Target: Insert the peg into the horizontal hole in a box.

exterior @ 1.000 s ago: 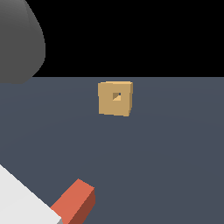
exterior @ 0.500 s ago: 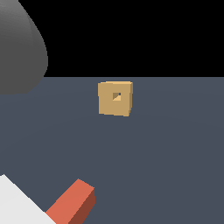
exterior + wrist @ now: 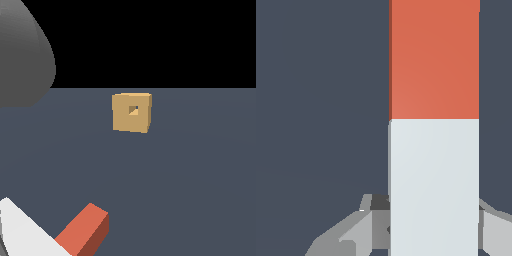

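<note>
I'm watching the gripper (image 3: 433, 227) clenching the peg (image 3: 434, 125); its tip is well away from the hole (image 3: 133, 110), pointing up at twelve o'clock.

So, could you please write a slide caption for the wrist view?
Red-and-grey peg lying between the hand's fingers, above the dark floor.

Peg low in the foreground, box waiting well beyond it.
The peg (image 3: 82, 232), a square bar with a brick-red end and a pale grey end, sits at the exterior view's lower left, red end angled up toward the right. The tan box (image 3: 131, 112) rests on the dark floor, well apart, its small dark square hole (image 3: 133, 110) centred in the face turned toward the camera.
</note>
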`<state>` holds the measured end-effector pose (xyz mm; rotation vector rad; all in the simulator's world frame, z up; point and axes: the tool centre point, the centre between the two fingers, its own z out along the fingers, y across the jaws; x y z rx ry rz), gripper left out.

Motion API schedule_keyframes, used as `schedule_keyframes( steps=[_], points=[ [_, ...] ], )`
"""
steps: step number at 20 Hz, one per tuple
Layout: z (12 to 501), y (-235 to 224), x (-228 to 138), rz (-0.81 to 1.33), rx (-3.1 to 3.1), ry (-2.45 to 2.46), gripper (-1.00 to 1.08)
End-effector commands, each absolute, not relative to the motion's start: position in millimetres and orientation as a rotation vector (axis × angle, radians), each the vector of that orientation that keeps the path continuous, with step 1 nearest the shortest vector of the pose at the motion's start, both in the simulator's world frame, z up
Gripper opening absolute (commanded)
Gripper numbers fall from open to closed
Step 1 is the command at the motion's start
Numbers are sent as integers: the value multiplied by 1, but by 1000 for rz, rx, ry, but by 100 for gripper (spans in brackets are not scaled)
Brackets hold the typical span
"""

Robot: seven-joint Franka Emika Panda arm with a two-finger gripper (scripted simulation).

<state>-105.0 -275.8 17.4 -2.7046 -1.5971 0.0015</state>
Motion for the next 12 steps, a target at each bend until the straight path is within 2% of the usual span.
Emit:
schedule_keyframes(
  steps=[1,7,12],
  points=[
    [19,-269,-102,0,-2701,-1605,-100],
    [27,-231,-90,0,-2681,-1638,-100],
    [38,-178,-74,0,-2653,-1684,-100]
  ],
)
